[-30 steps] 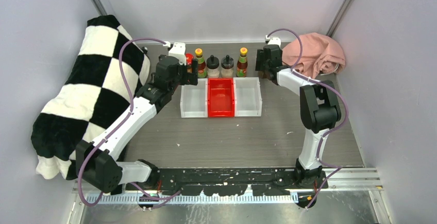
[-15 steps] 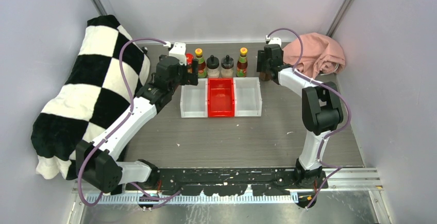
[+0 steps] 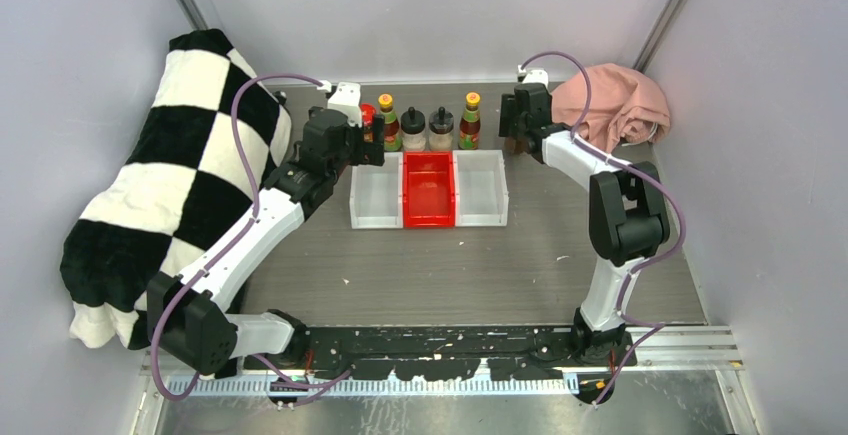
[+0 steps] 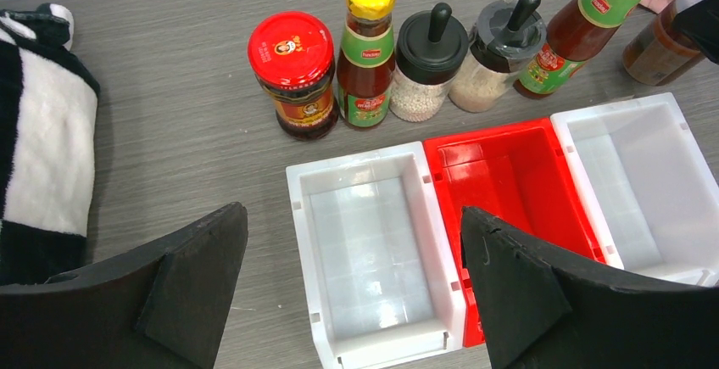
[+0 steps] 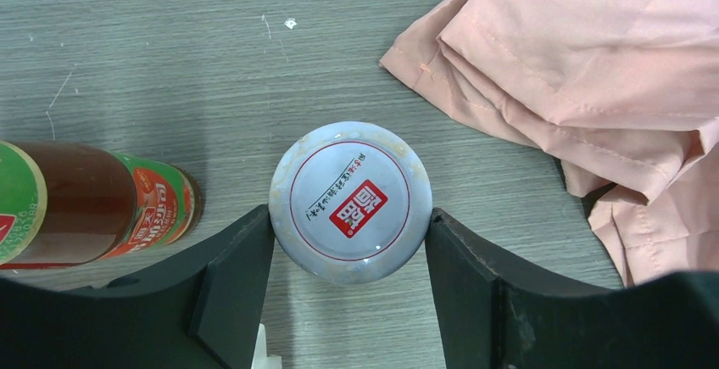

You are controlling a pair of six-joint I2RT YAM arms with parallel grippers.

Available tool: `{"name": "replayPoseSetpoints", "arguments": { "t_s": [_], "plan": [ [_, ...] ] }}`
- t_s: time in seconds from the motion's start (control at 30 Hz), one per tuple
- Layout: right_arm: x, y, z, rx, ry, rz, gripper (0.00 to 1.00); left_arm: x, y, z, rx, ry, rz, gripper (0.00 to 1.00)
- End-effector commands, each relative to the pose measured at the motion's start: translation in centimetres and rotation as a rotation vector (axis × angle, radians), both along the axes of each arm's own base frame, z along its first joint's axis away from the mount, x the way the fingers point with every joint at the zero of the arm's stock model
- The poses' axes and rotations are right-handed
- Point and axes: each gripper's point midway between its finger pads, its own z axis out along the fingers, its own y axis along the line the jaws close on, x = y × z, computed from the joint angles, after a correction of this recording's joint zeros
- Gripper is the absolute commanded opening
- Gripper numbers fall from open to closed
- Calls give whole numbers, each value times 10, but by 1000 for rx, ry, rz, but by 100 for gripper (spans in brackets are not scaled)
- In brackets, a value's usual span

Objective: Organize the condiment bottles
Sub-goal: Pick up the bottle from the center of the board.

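My right gripper clamped on grey-lidded jar, lifted just off table beside red sauce bottle. Lift vertically; avoid tipping bottle. My left gripper wide above white bin.

Row of condiment bottles behind three bins; separate jar right of row; blanket far left, cloth far right.

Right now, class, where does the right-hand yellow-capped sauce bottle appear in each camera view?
Top external: the right-hand sauce bottle at the back row's right end.
Left wrist: upper right, tilted in the picture.
Right wrist: left edge, partly cut off.
Shared landmark: the grey-lidded jar just right of it, visible in both wrist views.
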Motion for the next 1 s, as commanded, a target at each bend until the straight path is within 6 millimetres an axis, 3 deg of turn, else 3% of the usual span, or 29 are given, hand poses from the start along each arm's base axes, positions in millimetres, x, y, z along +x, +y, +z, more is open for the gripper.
{"name": "replayPoseSetpoints", "arguments": {
  "t_s": [0.0,0.97],
  "plan": [
    [15,0,97,43,-251,-16,1,-1,1,18,-15,-58,5,97],
    [-11,10,146,41,-325,5,1,-5,1,22,-20,-70,3,97]
  ]
}}
